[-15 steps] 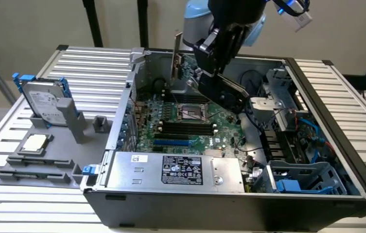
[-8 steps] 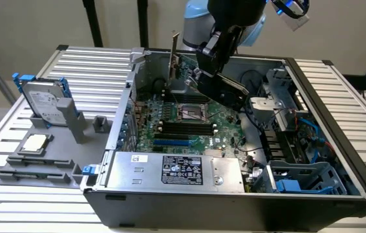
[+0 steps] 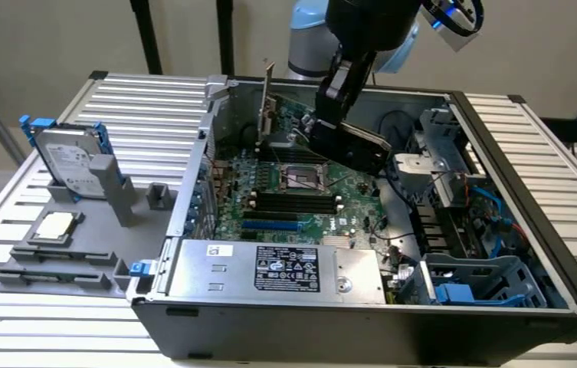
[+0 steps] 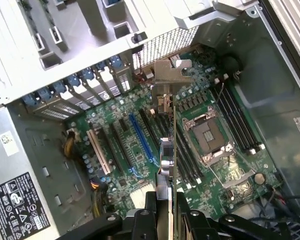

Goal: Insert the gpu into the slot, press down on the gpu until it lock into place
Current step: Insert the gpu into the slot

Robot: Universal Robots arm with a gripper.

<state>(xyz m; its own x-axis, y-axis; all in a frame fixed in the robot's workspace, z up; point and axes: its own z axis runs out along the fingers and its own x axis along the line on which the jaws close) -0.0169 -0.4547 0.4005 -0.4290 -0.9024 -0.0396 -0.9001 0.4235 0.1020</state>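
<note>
Slatted metal forms the table [image 3: 539, 146], and an open black computer case [image 3: 370, 337] lies on it, taking up the middle and reaching toward the edge at the exterior view's right. My claw [image 3: 306, 129] hangs inside the case toward its far side, closed on the gpu [image 3: 286, 115]. In the wrist view the card [image 4: 166, 157] runs edge-on between my two fingers [image 4: 157, 202], which press it from both sides. Its metal bracket end points toward the case wall at the exterior view's left, the one lined with blue clips [image 4: 87, 75]. I hold the gpu upright and clear of the green motherboard [image 3: 355, 211], seated in nothing. The slot [image 3: 270, 227], a bright-blue strip, lies bare on the board near the grey labelled power supply [image 3: 267, 268] at the case's near wall. From the wrist the card's edge runs at a clear angle to the slot [image 4: 143, 141] and to one side of it, over the black connectors between it and the processor socket [image 4: 207, 137]. How high it stands above them I cannot tell from there. Near the table edge at the exterior view's left, a hard drive [image 3: 68, 165] stands in a grey holder. Closer to the near corner on that side, a processor chip [image 3: 55, 225] lies flat on a grey fixture.
</note>
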